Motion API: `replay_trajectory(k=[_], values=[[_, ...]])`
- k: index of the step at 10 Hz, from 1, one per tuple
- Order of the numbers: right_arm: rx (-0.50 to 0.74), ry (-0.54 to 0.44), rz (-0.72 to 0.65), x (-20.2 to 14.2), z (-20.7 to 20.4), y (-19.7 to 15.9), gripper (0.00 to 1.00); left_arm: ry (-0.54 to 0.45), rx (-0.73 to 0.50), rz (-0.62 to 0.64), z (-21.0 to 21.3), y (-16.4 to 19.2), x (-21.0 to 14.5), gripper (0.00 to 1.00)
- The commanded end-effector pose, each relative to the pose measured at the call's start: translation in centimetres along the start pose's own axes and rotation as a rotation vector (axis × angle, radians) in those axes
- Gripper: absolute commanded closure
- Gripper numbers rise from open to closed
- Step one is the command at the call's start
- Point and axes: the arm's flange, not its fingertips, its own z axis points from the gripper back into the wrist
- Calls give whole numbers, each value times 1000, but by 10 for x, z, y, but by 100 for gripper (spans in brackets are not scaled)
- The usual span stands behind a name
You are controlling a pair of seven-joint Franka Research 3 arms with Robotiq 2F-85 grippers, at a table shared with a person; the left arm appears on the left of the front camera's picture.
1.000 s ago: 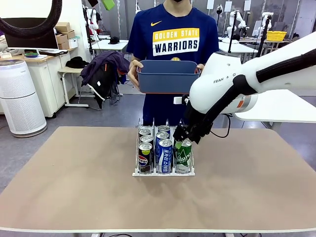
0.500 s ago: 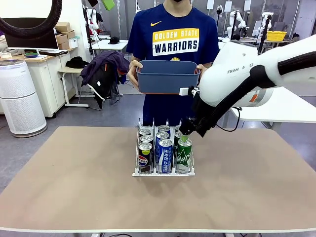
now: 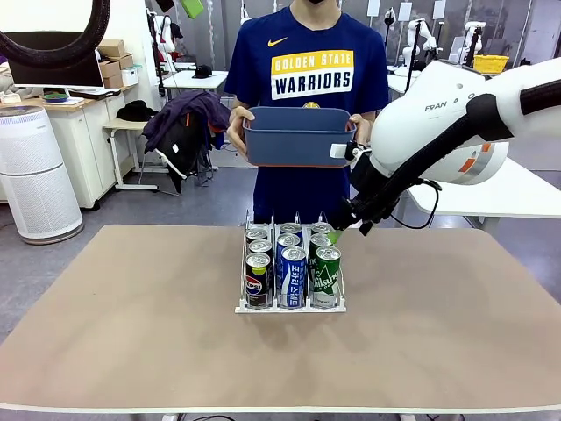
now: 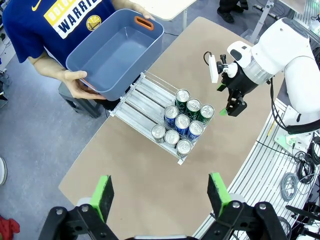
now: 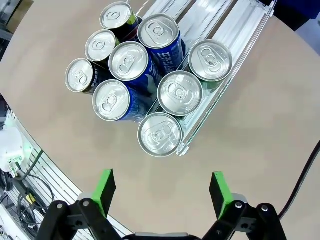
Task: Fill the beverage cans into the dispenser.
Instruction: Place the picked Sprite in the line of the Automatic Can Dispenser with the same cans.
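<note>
The clear dispenser (image 3: 289, 309) stands mid-table with several beverage cans (image 3: 293, 277) upright in its three lanes: black Pepsi on the left, blue-and-white in the middle, green (image 3: 326, 270) on the right. My right gripper (image 3: 337, 230) hangs open above and to the right of the front of the green lane, touching nothing. Its wrist view looks straight down past open fingers (image 5: 162, 190) onto the silver can tops (image 5: 145, 85) and the bare lanes of the dispenser (image 5: 225, 25). My left gripper (image 4: 161, 195) is open and high above the table, angled toward the dispenser (image 4: 145, 97) and cans (image 4: 182, 127).
A person at the far edge holds an empty dark blue tub (image 3: 298, 136) in both hands above the back of the rack; the tub (image 4: 115, 52) also shows from above. The table (image 3: 131, 333) is bare all around the dispenser.
My right gripper has lifted up and back to the right, away from the front green can. The cans, the tub and the person stay put.
</note>
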Motion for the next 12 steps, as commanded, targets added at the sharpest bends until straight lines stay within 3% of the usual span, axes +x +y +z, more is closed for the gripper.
replay_trajectory(k=[1, 7, 9, 12], values=[[-14, 11, 5, 2, -4, 3, 0, -10, 5, 3, 0, 0, -2, 0], [-14, 11, 5, 2, -4, 3, 0, -10, 5, 3, 0, 0, -2, 0], [41, -1, 28, 0, 12, 2, 0, -10, 5, 3, 0, 0, -2, 0], [132, -183, 129, 17, 74, -20, 0, -10, 5, 3, 0, 0, -2, 0]])
